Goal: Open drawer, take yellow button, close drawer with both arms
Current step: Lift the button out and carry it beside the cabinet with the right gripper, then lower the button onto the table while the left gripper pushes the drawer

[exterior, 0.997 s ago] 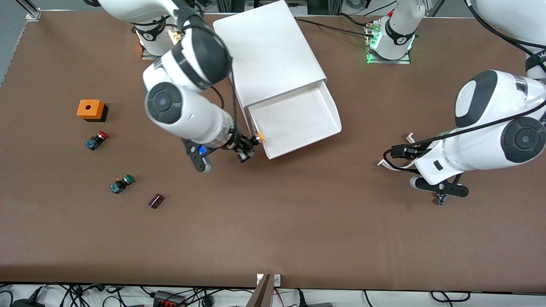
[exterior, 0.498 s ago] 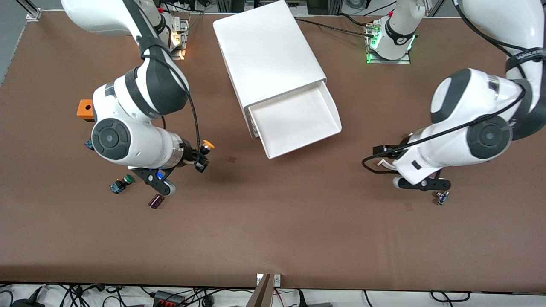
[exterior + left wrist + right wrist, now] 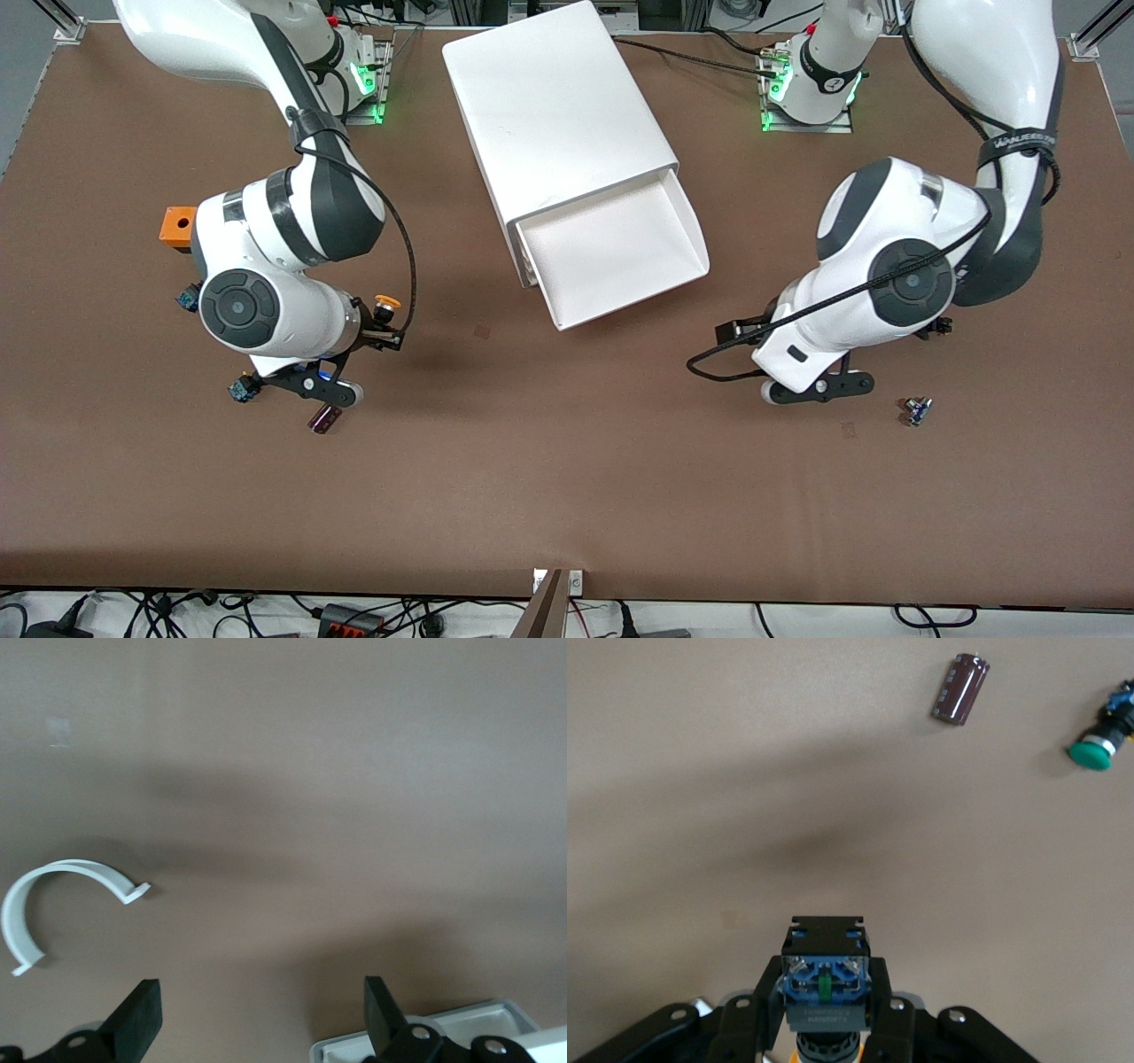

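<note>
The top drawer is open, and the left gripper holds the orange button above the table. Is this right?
Not quite: the right gripper holds the button, as the front view shows; the left gripper is open and holds nothing. The drawer is indeed open.

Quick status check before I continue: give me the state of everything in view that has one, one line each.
drawer: pulled out, tray showing nothing in it.
button: held off the table in the right gripper.
right gripper: shut on the button, over bare table toward the right arm's end.
left gripper: open, holding nothing, over bare table.
green-capped button: lying on its side on the table.
capacitor: lying flat on the table.
</note>
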Tool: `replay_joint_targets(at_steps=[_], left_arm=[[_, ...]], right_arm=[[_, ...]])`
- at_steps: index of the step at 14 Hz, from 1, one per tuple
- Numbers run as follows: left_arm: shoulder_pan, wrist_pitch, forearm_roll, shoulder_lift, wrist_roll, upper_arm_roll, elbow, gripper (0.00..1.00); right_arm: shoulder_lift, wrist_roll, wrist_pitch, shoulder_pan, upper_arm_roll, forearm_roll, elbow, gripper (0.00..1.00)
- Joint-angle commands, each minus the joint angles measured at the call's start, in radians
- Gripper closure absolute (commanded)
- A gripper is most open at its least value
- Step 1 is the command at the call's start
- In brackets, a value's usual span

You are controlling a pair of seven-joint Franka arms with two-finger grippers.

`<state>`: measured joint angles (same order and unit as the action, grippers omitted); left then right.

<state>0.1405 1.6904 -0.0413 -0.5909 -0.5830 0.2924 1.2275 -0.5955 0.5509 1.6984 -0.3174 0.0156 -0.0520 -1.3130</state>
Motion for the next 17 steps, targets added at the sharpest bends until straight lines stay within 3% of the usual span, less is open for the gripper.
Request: replay_joint_targets(at_steps=[1,6,12,17], left_arm=[[0.037,0.067,-0.020,-0.013,-0.105,0.004,0.000,0.00],[0.112,0.150,-0.026,-0.046,-0.244,0.004,0.044,0.00],[0.157,0.178,-0.028,-0.046,-0.319,0.001,0.110,0.00],[0.154,0.170,0.032,-0.030,-0.394,0.023,0.139,0.00]], right_arm=[[0.124,-0.176,0.142,0.046,0.012,0.014,-0.249,1.00],[0.131,-0.541,0.242,0.124,0.014,0.014,-0.382,1.00],[0.137,-0.577,0.472,0.126,0.015,0.018,-0.587,1.00],[0.103,-0.583,0.510,0.083,0.018,0.026,-0.598,1.00]])
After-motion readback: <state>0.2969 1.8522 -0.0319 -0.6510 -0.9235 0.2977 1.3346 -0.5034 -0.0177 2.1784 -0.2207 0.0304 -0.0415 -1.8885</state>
